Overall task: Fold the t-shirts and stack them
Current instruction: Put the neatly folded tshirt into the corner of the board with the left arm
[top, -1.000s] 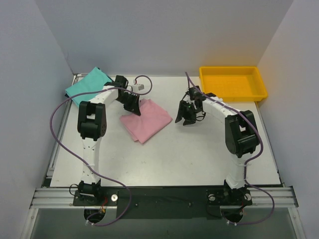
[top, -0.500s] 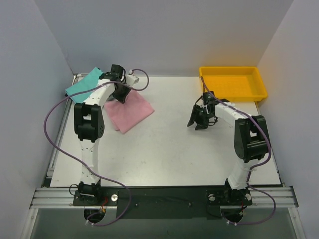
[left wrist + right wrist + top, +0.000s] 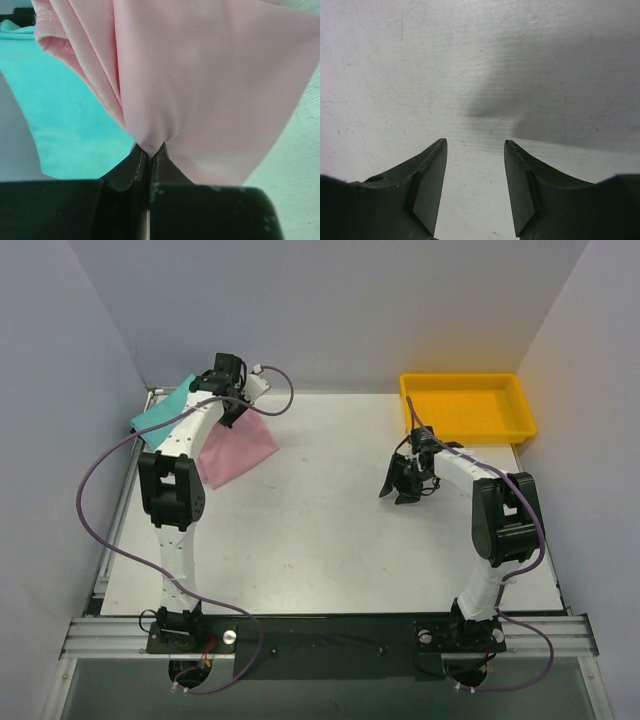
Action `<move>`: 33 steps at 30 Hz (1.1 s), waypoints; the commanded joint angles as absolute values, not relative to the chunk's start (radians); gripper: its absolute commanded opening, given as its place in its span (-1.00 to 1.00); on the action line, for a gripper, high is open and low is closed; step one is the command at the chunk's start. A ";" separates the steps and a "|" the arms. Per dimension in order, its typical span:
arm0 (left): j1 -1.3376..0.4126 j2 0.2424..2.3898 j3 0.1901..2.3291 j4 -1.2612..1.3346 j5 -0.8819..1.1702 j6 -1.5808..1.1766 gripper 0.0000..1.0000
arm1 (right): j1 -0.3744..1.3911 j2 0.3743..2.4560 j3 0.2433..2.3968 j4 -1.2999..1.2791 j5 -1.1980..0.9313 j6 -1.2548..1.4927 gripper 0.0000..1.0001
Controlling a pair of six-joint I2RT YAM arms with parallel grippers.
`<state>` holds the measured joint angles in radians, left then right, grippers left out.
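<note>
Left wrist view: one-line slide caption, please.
Left gripper pinching a bunched fold of the pink t-shirt, teal t-shirt lying just beyond.

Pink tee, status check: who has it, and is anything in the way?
Left jaws shut on pink tee, cloth bunched, next to teal tee. Right jaws open, empty, over table. Nothing seen blocking.
</note>
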<state>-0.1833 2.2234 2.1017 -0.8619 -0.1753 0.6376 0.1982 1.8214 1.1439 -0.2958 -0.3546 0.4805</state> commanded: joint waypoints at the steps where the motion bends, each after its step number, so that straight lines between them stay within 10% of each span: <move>1: -0.179 2.106 2.169 -0.861 -0.206 0.667 -1.00 | 0.184 1.766 1.124 -0.313 -0.331 0.463 -0.10; 33: 0.063 2.399 2.491 -0.769 -0.221 0.744 -1.00 | 0.152 1.750 1.111 -0.339 -0.321 0.437 -0.10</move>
<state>0.0235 2.4126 2.4413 -0.8764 -0.1963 0.7204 0.1566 1.7966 1.0988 -0.2977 -0.3431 0.4572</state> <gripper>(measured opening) 0.063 0.450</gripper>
